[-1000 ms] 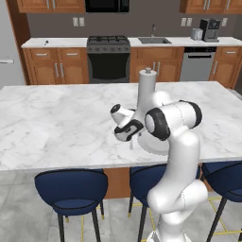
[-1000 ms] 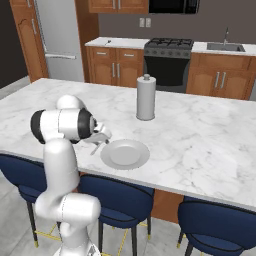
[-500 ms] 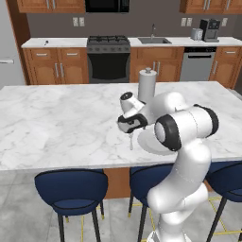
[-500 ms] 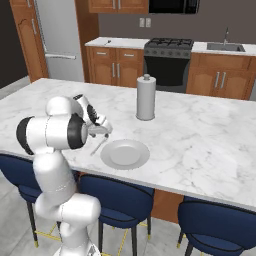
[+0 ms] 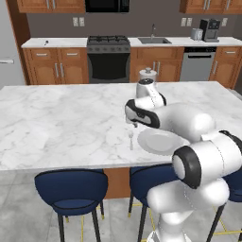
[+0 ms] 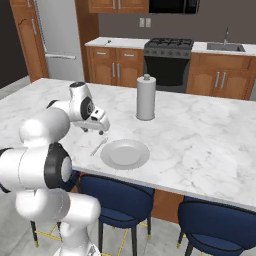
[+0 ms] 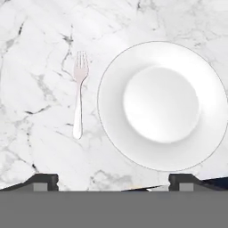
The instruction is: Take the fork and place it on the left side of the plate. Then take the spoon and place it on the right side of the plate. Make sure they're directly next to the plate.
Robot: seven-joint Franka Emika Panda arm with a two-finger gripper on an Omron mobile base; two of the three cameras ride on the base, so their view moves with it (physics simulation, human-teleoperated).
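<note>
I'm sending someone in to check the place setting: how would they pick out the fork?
Go to the marble island and find the round white plate near its front edge, in front of the paper towel roll. The fork lies flat on the marble just left of that plate, close to the rim but apart from it. It is small, thin and pale, the only cutlery beside the plate.

A home kitchen: a marble island bench (image 5: pixel 56 123) with blue stools (image 5: pixel 71 189) at frame bottom, wooden cabinets (image 5: pixel 52 68), a black stove (image 5: pixel 108 59), sink (image 5: pixel 158 40) and probably a coffee maker (image 5: pixel 209 29) upper right.
</note>
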